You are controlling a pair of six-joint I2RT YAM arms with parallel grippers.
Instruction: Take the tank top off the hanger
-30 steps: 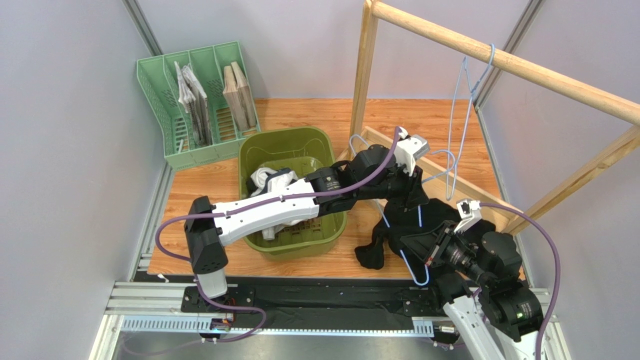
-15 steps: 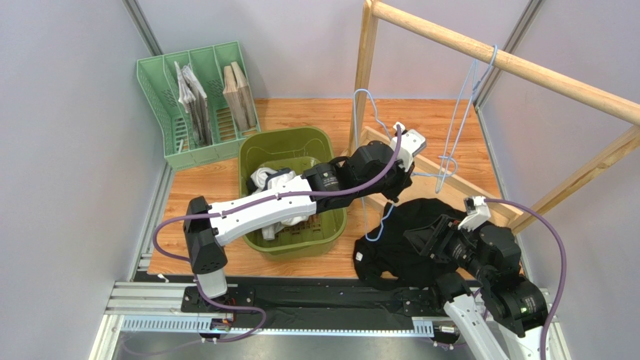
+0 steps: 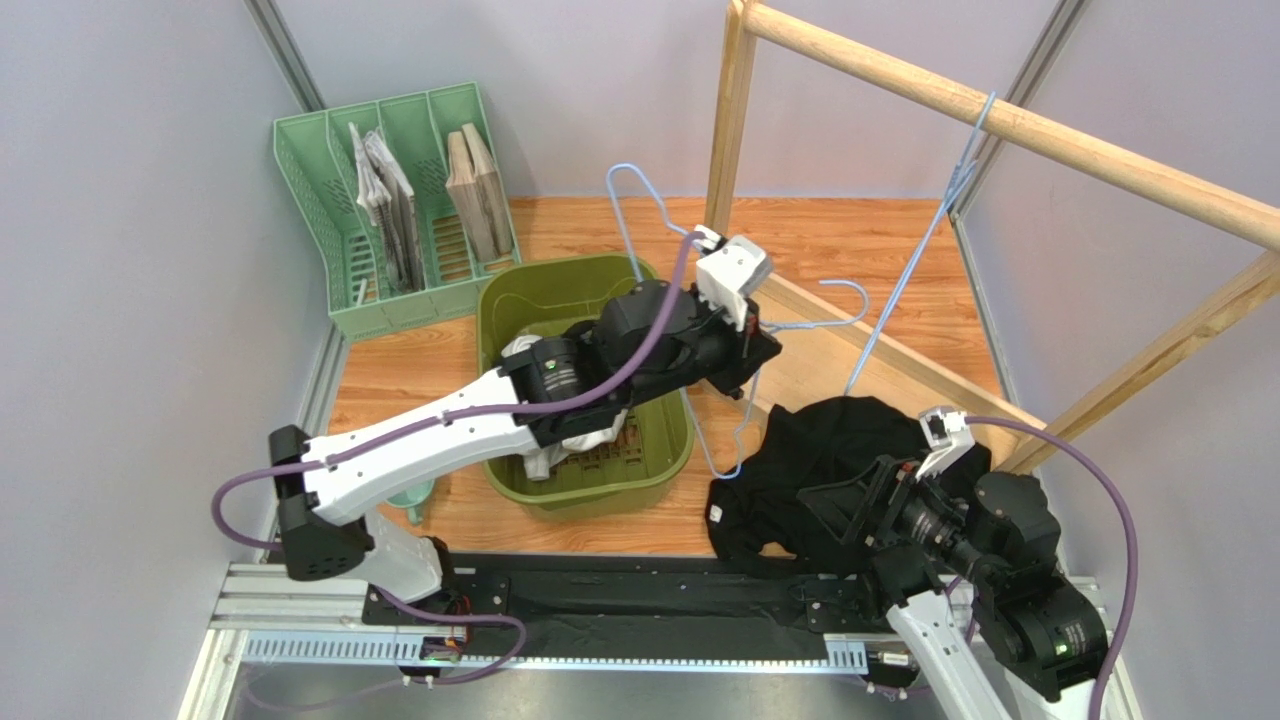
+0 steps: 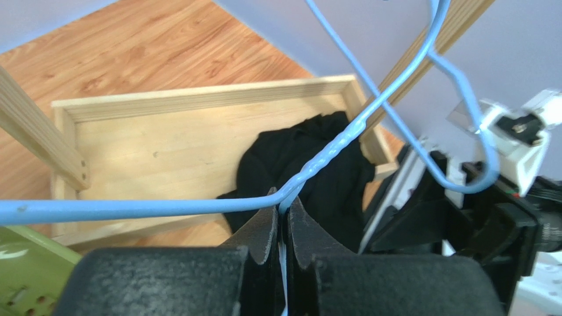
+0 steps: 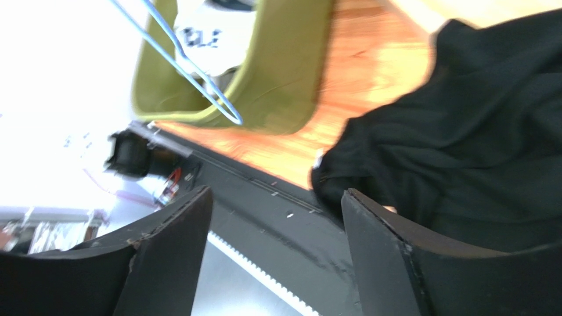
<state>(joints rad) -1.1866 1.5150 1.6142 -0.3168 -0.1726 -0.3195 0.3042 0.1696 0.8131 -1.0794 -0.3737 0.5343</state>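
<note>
The black tank top [image 3: 819, 458] lies in a heap on the wooden rack base, free of the hanger; it also shows in the left wrist view [image 4: 310, 171] and the right wrist view [image 5: 475, 131]. My left gripper [image 3: 747, 360] is raised beside the green bin. It is shut [image 4: 283, 197] on the light blue wire hanger [image 4: 132, 209] next to its twisted neck. The bare hanger [image 3: 661, 195] sticks up and hangs down from the jaws. My right gripper [image 3: 842, 518] hovers at the tank top's near edge, open [image 5: 276, 194], nothing between its fingers.
An olive green bin [image 3: 511, 300] with light clothes in it stands left of centre. A mint file rack [image 3: 338, 195] sits at the back left. The wooden clothes rack has a rail [image 3: 962, 98] overhead, with another blue hanger [image 3: 917, 255] on it.
My left arm has pulled the hanger up and left, out of the tank top. My right gripper has opened and let the garment go; it has dropped into a heap.
</note>
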